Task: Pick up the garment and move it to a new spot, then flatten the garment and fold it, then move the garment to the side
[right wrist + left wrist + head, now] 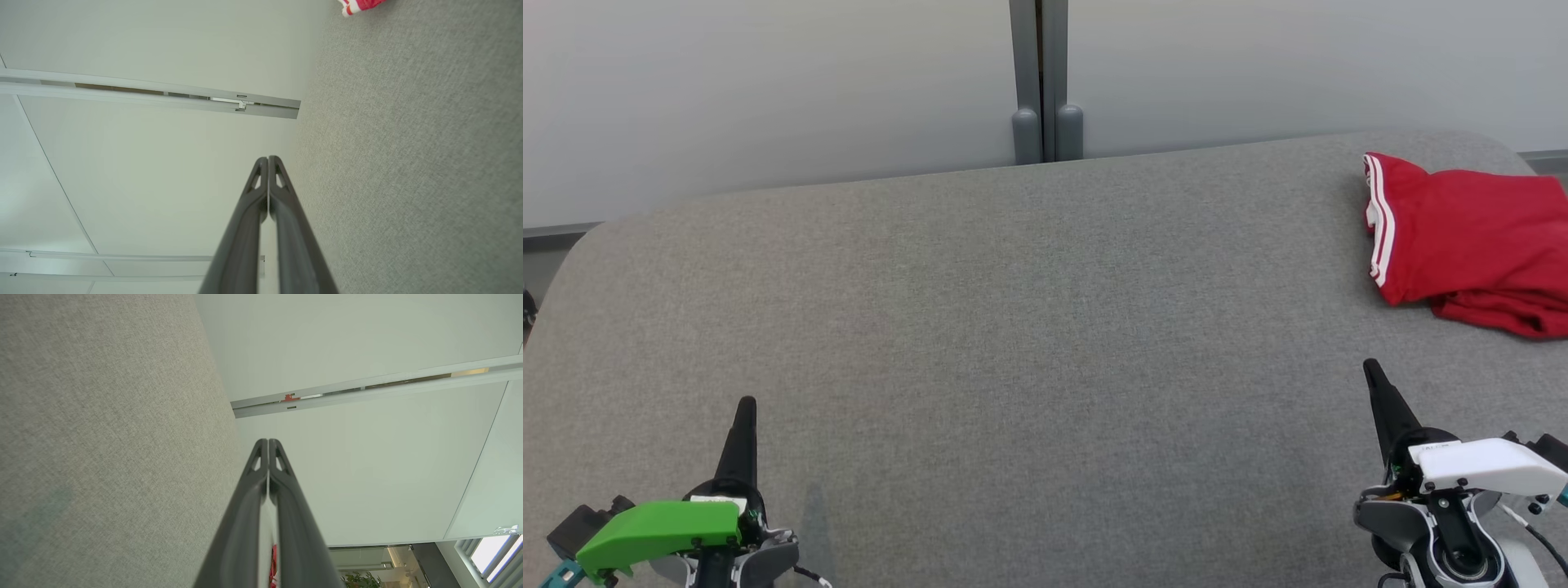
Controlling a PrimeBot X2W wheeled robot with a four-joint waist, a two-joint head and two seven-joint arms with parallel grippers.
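We've got one red garment [1470,237] bunched at the grey table's [1045,327] far right, plus two pincers, left gripper [746,406] and right gripper [1371,369], both pinched closed, holding nothing.

Both arms low and apart, grippers closed and empty.
The left gripper [745,402] sat at the robot's left with a green wrist cover [658,531] behind it. The right gripper [1370,365] sat well apart on the other side, with a white wrist cover [1486,461] behind it. Each pointed forward, away from the body, tips leaning slightly inward. On both, the two dark fingers [245,522] were pressed together to the tip, with nothing between them.
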